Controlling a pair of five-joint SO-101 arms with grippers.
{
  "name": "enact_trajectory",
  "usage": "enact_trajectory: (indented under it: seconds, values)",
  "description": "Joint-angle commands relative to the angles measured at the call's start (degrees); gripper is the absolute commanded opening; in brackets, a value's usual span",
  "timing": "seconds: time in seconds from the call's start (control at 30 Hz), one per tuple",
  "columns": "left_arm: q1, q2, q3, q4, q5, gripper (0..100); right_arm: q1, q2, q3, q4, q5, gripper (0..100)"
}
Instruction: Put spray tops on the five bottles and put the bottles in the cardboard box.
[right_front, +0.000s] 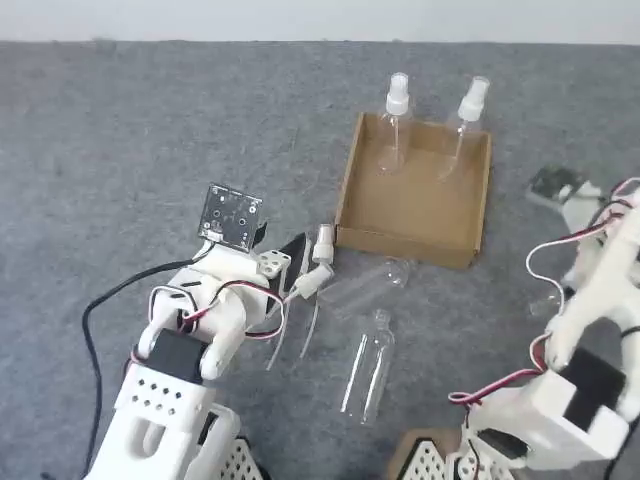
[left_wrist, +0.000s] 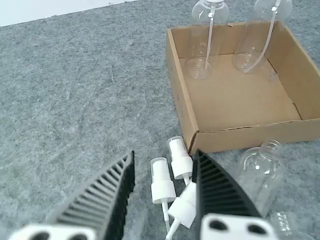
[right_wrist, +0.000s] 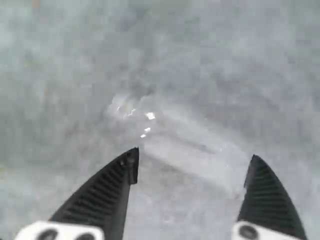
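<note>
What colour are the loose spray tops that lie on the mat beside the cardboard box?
White. The spray tops show best in the left wrist view.

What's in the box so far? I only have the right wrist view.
Observer: Two topped bottles stand in the cardboard box, at its far side.
Operator: And the other arm?
Observer: The left gripper is partly closed over three loose spray tops by the box's near corner.
Operator: Any bottles without tops?
Observer: One topless bottle lies right in front of the box; a second topless bottle lies farther out from it.
</note>
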Motion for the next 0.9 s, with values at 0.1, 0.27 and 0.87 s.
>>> enact_trajectory:
  seconds: [0.1,0.27,0.87]
  values:
    - [-0.26,-1.14,-0.48,-0.26,-0.35,17,3.82,-0.40,3.78,-0.75,17.58,27.8]
    - [-0.26,-1.14,-0.48,-0.26,-0.35,17,5.58,-0.40,9.76,-9.10,21.54,27.8]
    - [-1.23,-1.05,-0.92,-0.09,-0.35,17,4.53,-0.92,18.99,-26.24,-23.47,8.9]
